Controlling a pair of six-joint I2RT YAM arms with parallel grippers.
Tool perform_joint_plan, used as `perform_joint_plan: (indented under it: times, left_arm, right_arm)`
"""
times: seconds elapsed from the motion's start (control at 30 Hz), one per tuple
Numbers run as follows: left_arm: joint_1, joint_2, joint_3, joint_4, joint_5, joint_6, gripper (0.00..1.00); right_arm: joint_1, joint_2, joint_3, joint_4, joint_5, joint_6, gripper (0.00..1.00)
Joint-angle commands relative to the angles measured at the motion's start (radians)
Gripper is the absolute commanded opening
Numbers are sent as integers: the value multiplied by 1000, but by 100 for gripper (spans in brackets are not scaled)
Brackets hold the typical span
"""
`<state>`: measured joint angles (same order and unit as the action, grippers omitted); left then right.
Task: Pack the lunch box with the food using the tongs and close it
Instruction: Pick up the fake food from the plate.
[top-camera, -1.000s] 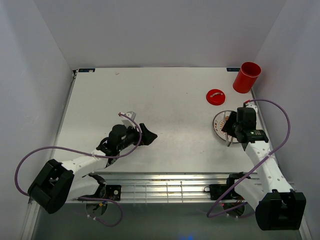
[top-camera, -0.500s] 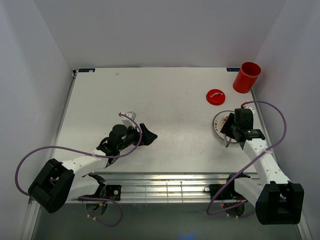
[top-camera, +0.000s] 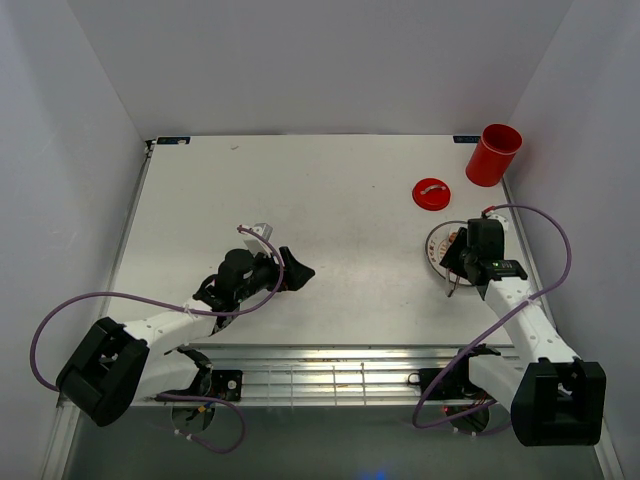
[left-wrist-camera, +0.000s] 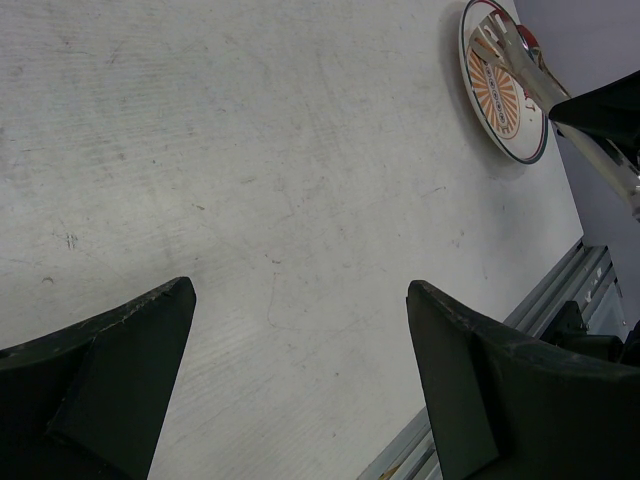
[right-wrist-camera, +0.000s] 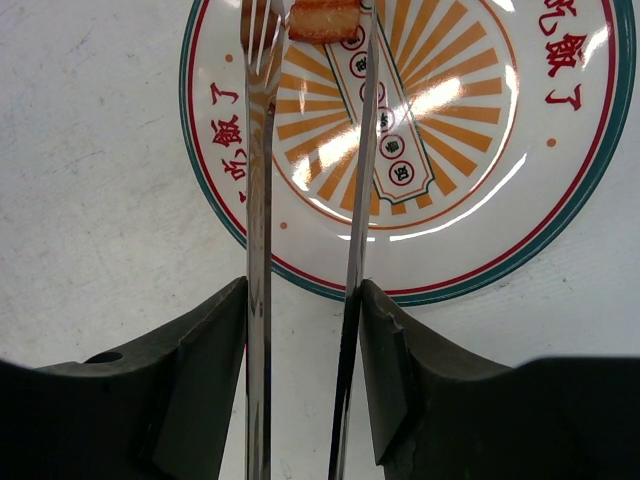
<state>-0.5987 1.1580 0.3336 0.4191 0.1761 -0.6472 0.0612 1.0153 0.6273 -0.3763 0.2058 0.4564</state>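
Where the food (right-wrist-camera: 322, 18) sits: one reddish-brown piece lies crosswise between the tips of the tongs (right-wrist-camera: 258, 200), near the middle of the plate (right-wrist-camera: 560, 230), straight ahead of the right gripper (right-wrist-camera: 305, 340).
Right jaws: clenched on the tongs' two arms, whose long axis runs away from them over the plate.
Left gripper (left-wrist-camera: 300, 390): jaws released and empty, over bare surface (left-wrist-camera: 250, 150), well left of the plate.
Lunch box (top-camera: 494, 154): upright and open in the far right corner, with its lid (top-camera: 431, 192) lying flat between it and the plate. The right arm is the nearer.
Hard to tell: the piece is cut off by the picture edge, so pinched or merely bracketed is unclear. No other food shows.
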Motion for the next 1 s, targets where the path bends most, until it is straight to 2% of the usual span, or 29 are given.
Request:
perform_joint_plan:
  times: [0.0, 0.17, 0.3, 0.4, 0.87, 0.97]
  left_arm:
    - [-4, -7, 24, 4, 8, -2, 97]
    - [-4, -7, 25, 3, 8, -2, 97]
    - [-4, -9, 25, 3, 6, -2, 97]
    - [-4, -9, 25, 1, 5, 0, 97]
    - [-4, -9, 27, 0, 6, -2, 97]
    - [-4, -9, 24, 0, 6, -2, 97]
  right_arm:
    - [3, 11, -12, 54, 4, 11, 52]
    - [3, 16, -17, 59, 9, 14, 49]
    - [3, 11, -17, 60, 12, 10, 42]
    - [5, -6, -14, 57, 14, 2, 39]
    - [3, -115, 46, -41, 49, -35, 38]
    - [3, -109, 113, -41, 72, -58, 38]
